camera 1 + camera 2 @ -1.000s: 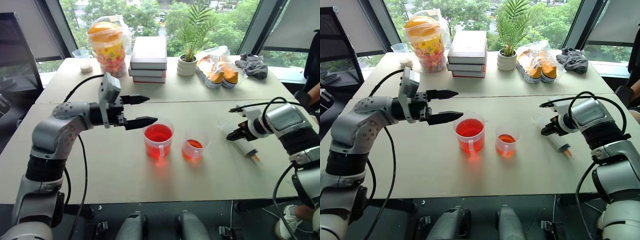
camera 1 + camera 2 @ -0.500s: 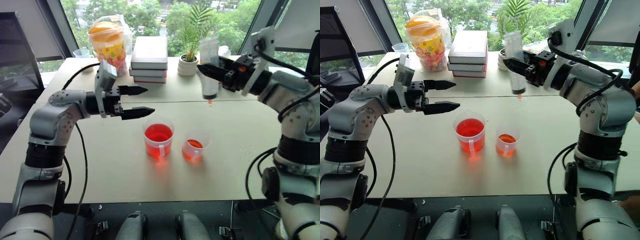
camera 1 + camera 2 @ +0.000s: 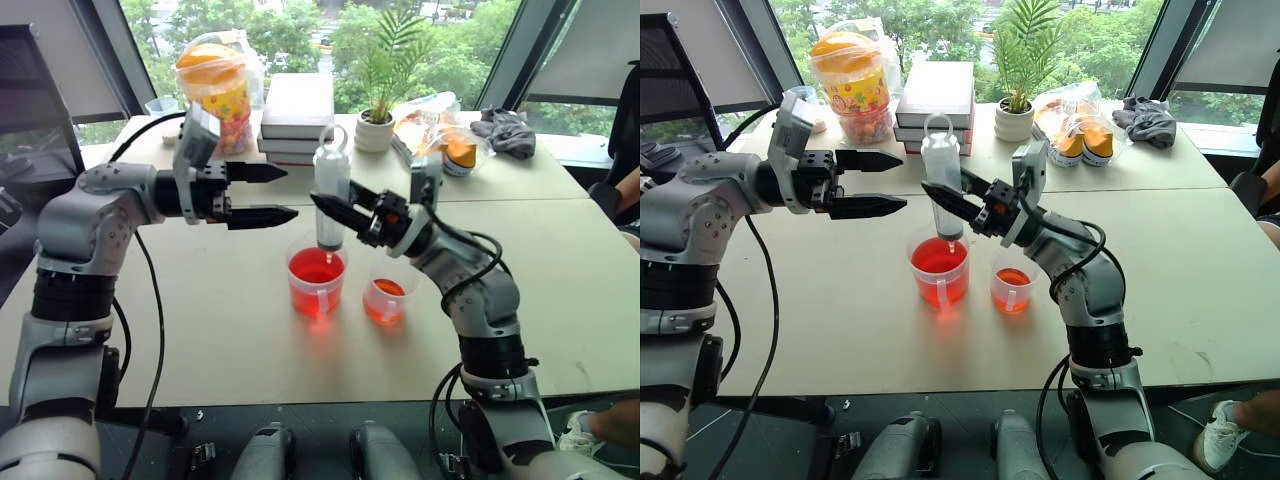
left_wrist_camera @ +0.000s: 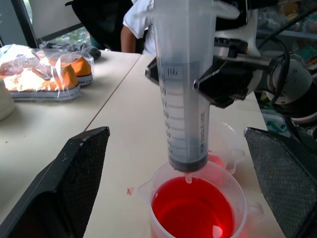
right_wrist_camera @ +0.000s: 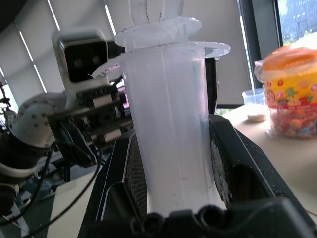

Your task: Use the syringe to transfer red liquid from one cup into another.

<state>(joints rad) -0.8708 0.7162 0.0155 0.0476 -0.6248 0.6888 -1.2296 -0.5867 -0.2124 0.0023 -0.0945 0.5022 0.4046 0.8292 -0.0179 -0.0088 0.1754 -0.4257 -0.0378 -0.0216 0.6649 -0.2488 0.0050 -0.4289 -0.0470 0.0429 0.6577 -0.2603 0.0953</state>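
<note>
Near the centre of the left eye view, the right gripper (image 3: 335, 210) is clamped on the large clear plastic syringe (image 3: 331, 195) with the thick see-through barrel, its two black fingers pressed against opposite sides of the barrel. The syringe stands upright, plunger loop at the top, and its short tip points down just above the red liquid (image 3: 317, 268), a translucent bright red-orange fluid filling the larger clear plastic cup (image 3: 318, 280) with the white strip on its front. In the left wrist view the tip hangs within the cup's rim, close over the liquid surface; whether it touches the liquid cannot be told. Just to the right of that cup in the frame sits the smaller, shorter clear plastic cup (image 3: 387, 292), holding a shallow layer of the same red liquid. The left gripper (image 3: 270, 194), in the upper left part of the frame, has its two black fingers spread wide and holds nothing; it points toward the syringe, level with the barrel and apart from it. Both cups rest on the pale beige table (image 3: 220, 330). At the top of the frame stand a stack of grey books (image 3: 298, 118), a small potted green plant (image 3: 380, 90) and an orange-lidded candy jar (image 3: 217, 90).
</note>
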